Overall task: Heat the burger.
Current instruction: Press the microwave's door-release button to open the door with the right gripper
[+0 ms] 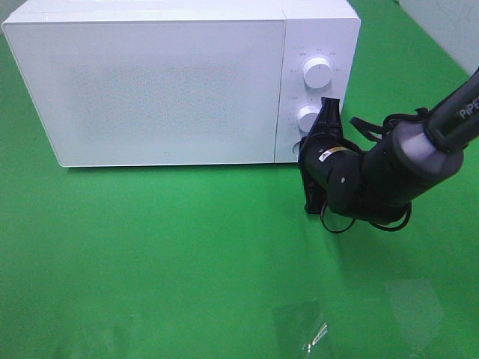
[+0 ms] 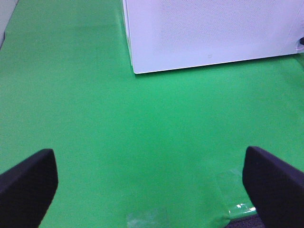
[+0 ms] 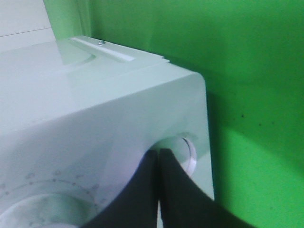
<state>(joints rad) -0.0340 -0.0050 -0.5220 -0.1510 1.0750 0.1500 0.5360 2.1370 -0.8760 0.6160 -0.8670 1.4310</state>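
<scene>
— Burger: do we see it anywhere?

— No. None of our views shows it. The door (image 1: 150, 90) of the microwave (image 1: 329, 26) is shut and opaque, so we judge it sits inside, but we cannot confirm that.

— And our pincers?

— The right pincer (image 3: 158, 156) is closed on nothing. Its tips are pressed together at the small round door button below the lower knob (image 1: 307, 117), touching it as far as we can tell. The left pincer (image 2: 149, 164) is wide open and empty, hanging over bare counter (image 1: 187, 262), well apart from the microwave.

— So we take the step in hand to be pressing that button to open the door. What can go wrong?

— Slip, mainly. We have closed tips against a small round button. A push may skid off the button and leave the door shut.

— Anything else?

— If we push harder, the microwave may slide back on the counter, since nothing braces it. The lower knob is just above, so an upward skid could nudge that one. And if our guess about the burger is wrong, we open an empty oven.
</scene>
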